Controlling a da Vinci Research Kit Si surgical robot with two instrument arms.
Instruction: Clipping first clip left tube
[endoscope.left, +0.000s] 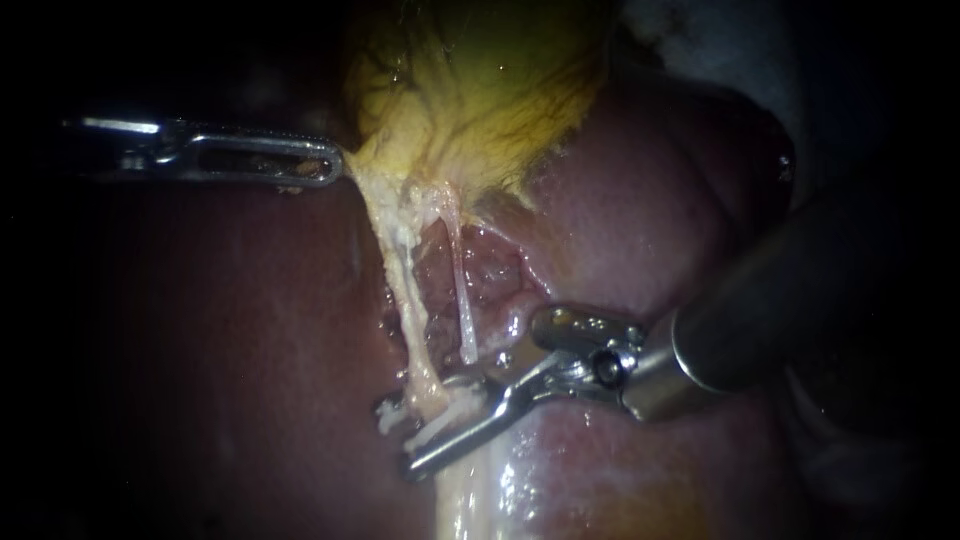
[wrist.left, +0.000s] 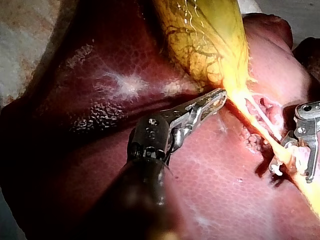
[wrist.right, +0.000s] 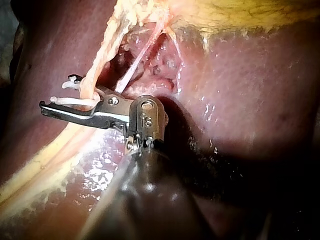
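The left tube (endoscope.left: 405, 290) is running down from the gallbladder (endoscope.left: 480, 90) and passing between the jaws of your right instrument (endoscope.left: 397, 438), close to their tips. You are holding those jaws moderately apart, one on each side of the tube. A pale piece is sitting in them that may be the clip, though I cannot tell for sure. Your left instrument (endoscope.left: 335, 165) is gripping the edge of the gallbladder with its jaws narrow and closed on it, and it appears to be stretching the tube taut away from the right instrument.

Here is what you are risking as you close. The tube is sitting near the jaw tips rather than deep in them, so the closure may be catching only part of its width or letting it slide out. A thinner pale strand (endoscope.left: 462, 300) is ending just beside the upper jaw, toward its hinge, and any drift that way could be trapping it too. The upper jaw is lying behind the tube, nearer the liver (endoscope.left: 230, 330), so pressing down could be gouging that. If the left grip is slipping, the tube is going slack.
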